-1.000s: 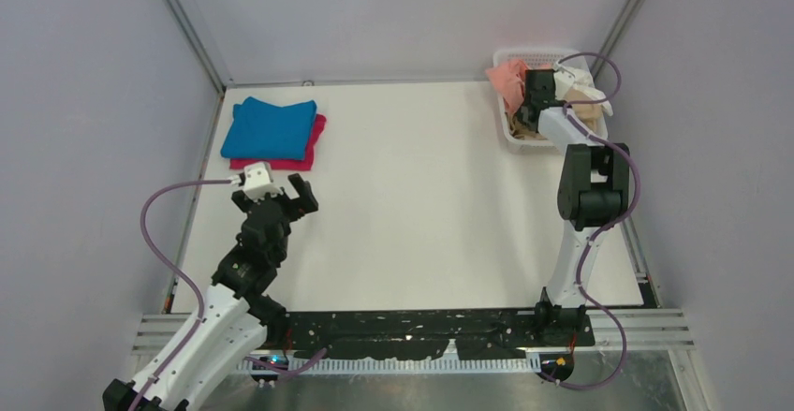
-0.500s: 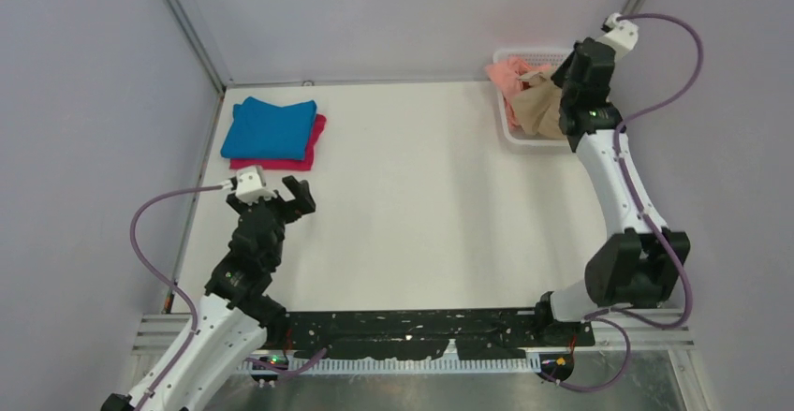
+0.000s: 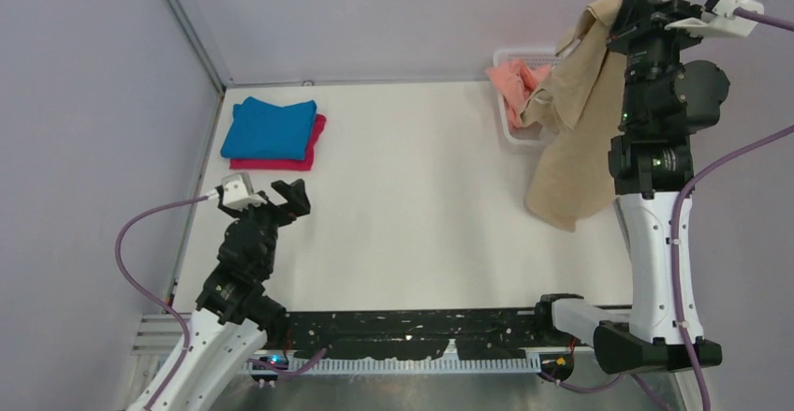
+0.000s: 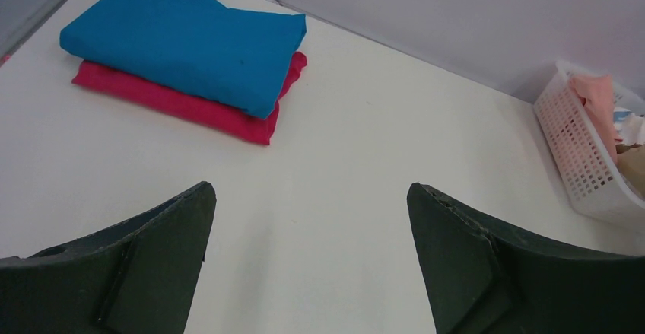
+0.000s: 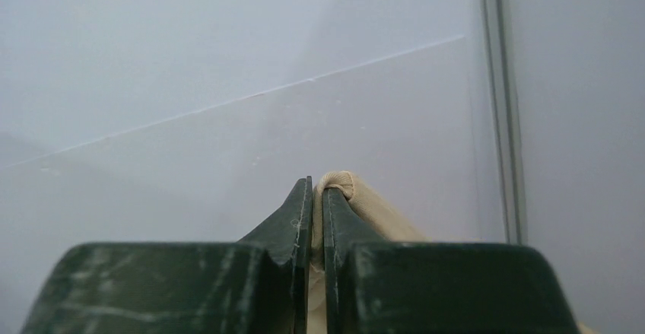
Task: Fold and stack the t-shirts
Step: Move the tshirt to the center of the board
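Note:
The tan t-shirt [image 3: 573,139] hangs from my right gripper [image 3: 625,8], raised high above the table's far right. Its lower edge dangles over the table beside the basket. In the right wrist view the right gripper [image 5: 317,186] is shut on a fold of the tan t-shirt [image 5: 357,197]. A folded blue t-shirt [image 3: 270,127] lies on a folded magenta t-shirt [image 3: 316,135] at the far left. My left gripper [image 3: 279,196] hovers open just in front of them. The left wrist view shows the left gripper [image 4: 309,189] empty, with the blue t-shirt [image 4: 190,41] and magenta t-shirt [image 4: 175,102] ahead.
A white mesh basket [image 3: 524,55] stands at the far right corner with a salmon-pink t-shirt [image 3: 510,81] draped over its left rim. The basket [image 4: 578,159] also shows at the right of the left wrist view. Grey walls enclose the table on three sides.
My right arm has risen out of the basket, lifting the tan t-shirt until it hangs full length. The left arm has shifted slightly left, still open.

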`<move>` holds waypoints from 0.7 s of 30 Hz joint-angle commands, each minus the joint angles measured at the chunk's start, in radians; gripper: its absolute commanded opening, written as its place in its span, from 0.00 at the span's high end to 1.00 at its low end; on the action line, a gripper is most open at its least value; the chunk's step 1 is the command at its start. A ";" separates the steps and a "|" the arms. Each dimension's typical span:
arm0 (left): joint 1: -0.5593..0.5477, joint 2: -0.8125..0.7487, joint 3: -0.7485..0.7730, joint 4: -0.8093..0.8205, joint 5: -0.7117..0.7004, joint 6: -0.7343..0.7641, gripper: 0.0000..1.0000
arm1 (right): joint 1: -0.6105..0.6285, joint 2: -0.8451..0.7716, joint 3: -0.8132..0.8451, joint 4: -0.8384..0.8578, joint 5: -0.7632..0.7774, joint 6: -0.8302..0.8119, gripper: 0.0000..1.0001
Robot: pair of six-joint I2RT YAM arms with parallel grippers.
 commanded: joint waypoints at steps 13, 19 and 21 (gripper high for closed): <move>-0.002 0.052 0.014 0.000 0.071 -0.052 0.01 | 0.151 0.074 0.400 0.196 -0.690 0.361 0.94; -0.002 0.065 0.016 -0.003 0.089 -0.055 0.01 | 0.433 0.133 0.425 0.165 -0.667 0.222 0.94; -0.002 0.068 0.016 -0.001 0.097 -0.057 0.01 | 0.499 0.171 0.444 0.166 -0.639 0.183 0.94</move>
